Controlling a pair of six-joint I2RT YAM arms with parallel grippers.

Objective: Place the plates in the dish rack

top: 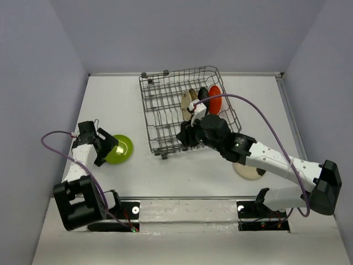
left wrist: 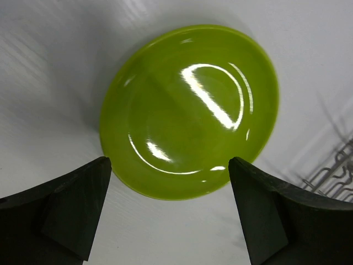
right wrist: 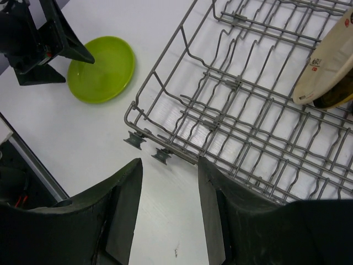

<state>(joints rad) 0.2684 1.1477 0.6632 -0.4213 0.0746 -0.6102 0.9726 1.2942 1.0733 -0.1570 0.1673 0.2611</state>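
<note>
Flanking the lime green plate (left wrist: 190, 110), left gripper (left wrist: 168, 163) gapes, apparently ready to grasp; right gripper (right wrist: 168, 165), open and empty, hovers at dish rack's (top: 165, 105) six-o'clock edge.

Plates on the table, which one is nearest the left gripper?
The lime green plate, flat on the table just ahead of the open left gripper; the cream plate lies partly under the right arm.

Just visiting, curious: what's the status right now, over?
Left gripper open beside lime green plate. Right gripper open, empty, at dish rack edge. Nothing blocking.
</note>
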